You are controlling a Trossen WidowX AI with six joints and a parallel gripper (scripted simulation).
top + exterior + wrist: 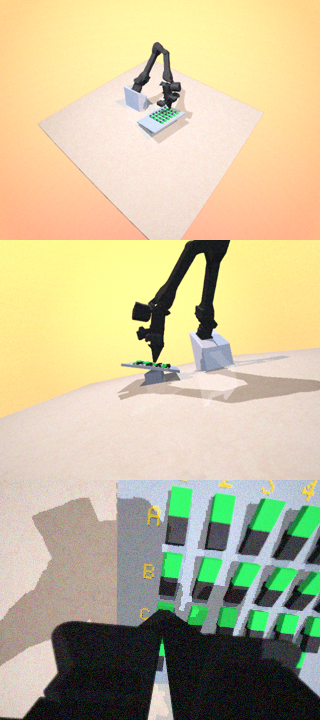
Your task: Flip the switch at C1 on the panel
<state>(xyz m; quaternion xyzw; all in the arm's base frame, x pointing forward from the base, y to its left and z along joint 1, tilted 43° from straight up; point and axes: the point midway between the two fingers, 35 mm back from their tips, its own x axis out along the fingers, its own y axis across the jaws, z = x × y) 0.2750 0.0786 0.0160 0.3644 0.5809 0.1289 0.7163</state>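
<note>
The light blue-grey panel (147, 124) (176, 369) (131, 555) carries rows of green-and-black rocker switches. My gripper (169, 107) (154, 361) (163, 614) is shut and empty, pointing down, its tip at or just above the switches. In the wrist view the tip overlaps the switch at C1 (165, 605), beside the printed letter C. Only the green far end of C1 shows; its near end is hidden behind the fingers, so its tilt cannot be told. Whether the tip touches it is unclear.
Switch B1 (171, 566) lies just beyond C1, and switch C2 (198, 615) is close to its right. Part of D1 (161, 649) shows between the fingers. The arm's pale base block (132, 99) (217, 357) stands behind the panel's near side.
</note>
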